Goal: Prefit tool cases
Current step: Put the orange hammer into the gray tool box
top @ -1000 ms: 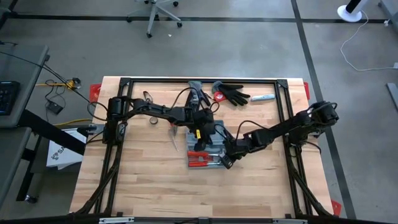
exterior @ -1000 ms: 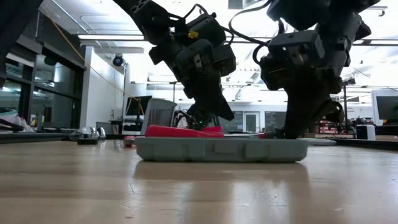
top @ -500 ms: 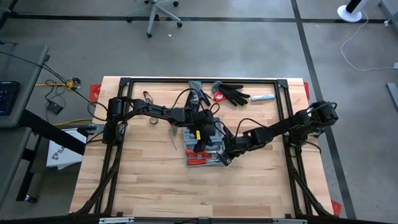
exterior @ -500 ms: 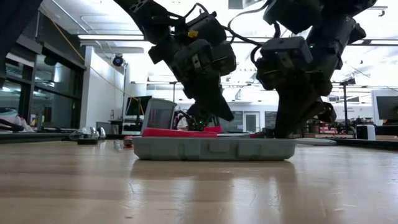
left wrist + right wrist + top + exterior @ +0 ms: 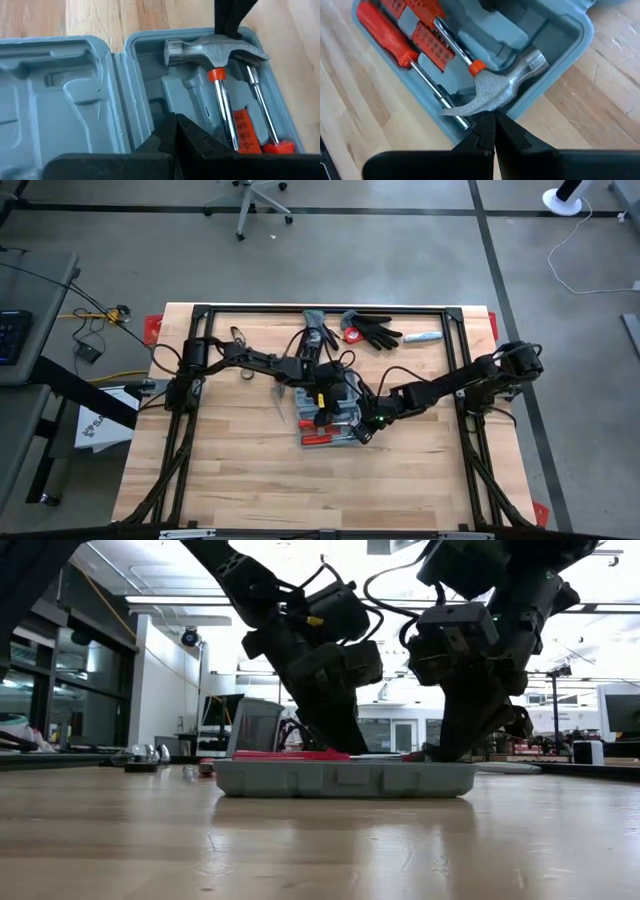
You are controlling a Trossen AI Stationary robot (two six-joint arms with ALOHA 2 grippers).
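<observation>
Two arms bent over the open tool case

Both arms reach inward across the worktop (image 5: 230,480) to the tool case (image 5: 330,418) at its middle. Left claw (image 5: 175,131), fingers together, hangs over the tray; right claw (image 5: 493,127), also together, meets the hammer (image 5: 505,92) head.

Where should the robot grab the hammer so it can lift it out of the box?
Probably the shiny shaft just below the hammer head, coming from straight above. The head sits snug in the grey case, but the thin shaft has open space on both sides for fingers.
</observation>
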